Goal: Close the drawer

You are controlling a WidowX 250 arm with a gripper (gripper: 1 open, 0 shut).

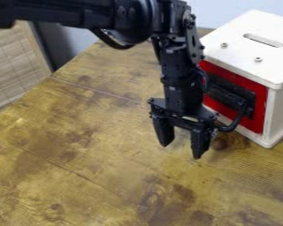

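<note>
The red-fronted drawer (253,102) with a black panel and a black loop handle (230,122) sits in a small white box (262,55) at the right. Its front looks about flush with the box face. My gripper (182,139) hangs from the black arm just left of the handle, fingers pointing down at the wooden table, open and empty. The right fingertip (200,146) is close to the handle loop; I cannot tell whether they touch.
The wooden table (85,159) stretches to the left and front. A woven wicker panel (11,62) stands at the far left beyond the table edge. The box top has a slot (267,40).
</note>
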